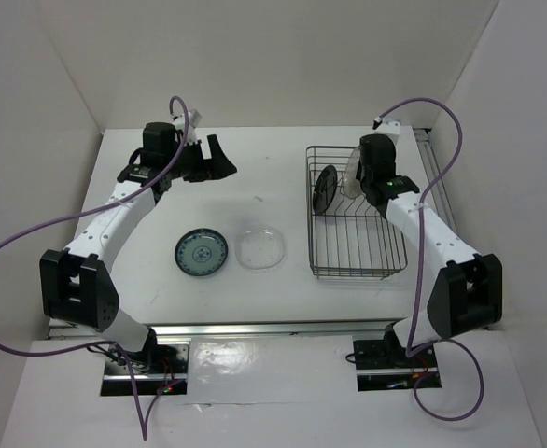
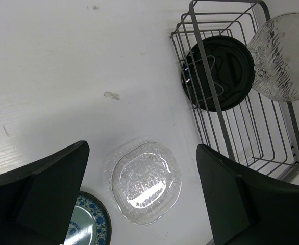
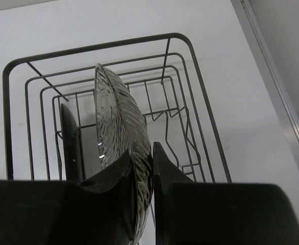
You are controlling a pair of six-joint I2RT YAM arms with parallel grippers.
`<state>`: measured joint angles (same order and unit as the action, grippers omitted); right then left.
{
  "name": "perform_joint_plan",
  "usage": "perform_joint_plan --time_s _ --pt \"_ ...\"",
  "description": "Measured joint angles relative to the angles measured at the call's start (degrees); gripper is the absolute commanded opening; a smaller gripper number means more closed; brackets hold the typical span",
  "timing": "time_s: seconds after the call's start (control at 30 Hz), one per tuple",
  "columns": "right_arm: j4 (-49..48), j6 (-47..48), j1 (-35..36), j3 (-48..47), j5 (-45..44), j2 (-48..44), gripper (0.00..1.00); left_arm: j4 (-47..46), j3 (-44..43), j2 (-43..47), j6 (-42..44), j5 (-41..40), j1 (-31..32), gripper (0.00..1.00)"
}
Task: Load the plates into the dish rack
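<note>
The dark wire dish rack [image 1: 357, 273] stands at the right. A glossy black plate [image 1: 326, 189] stands on edge in it, between the dividers. My right gripper [image 1: 360, 179] is shut on a clear ribbed round glass plate [image 3: 114, 117], held on edge over the rack [image 3: 88, 49] just right of the black plate [image 3: 70, 138]. A teal-blue patterned plate [image 1: 202, 252] and a clear rounded-square plate [image 1: 260, 248] lie flat on the table. My left gripper [image 1: 216, 157] is open and empty, raised at the back left; its view shows the clear plate [image 2: 145, 182] below. No beige plate is in view.
White walls enclose the table on the left, back and right. A metal rail [image 1: 439, 182] runs along the right edge beside the rack. The two arm bases stand at the near edge.
</note>
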<state>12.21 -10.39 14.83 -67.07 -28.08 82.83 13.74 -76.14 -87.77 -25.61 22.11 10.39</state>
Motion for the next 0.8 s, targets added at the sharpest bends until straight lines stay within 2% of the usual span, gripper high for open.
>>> perform_joint_plan --time_s 0.57,0.67,0.77,0.8 --pt "-0.6 -1.4 0.0 -0.9 3.1 4.9 0.0 0.0 0.0 0.0 0.0 0.2 0.0 1.0" --pt "-0.5 -1.5 0.0 -1.2 3.1 5.1 0.11 0.0 0.0 0.0 0.0 0.2 0.0 1.0" --pt "-0.6 -1.7 0.0 -1.5 3.2 5.7 0.28 0.0 0.0 0.0 0.0 0.3 0.0 1.0" --pt "-0.6 -1.8 0.0 -1.5 3.3 5.9 0.28 0.0 0.0 0.0 0.0 0.3 0.0 1.0"
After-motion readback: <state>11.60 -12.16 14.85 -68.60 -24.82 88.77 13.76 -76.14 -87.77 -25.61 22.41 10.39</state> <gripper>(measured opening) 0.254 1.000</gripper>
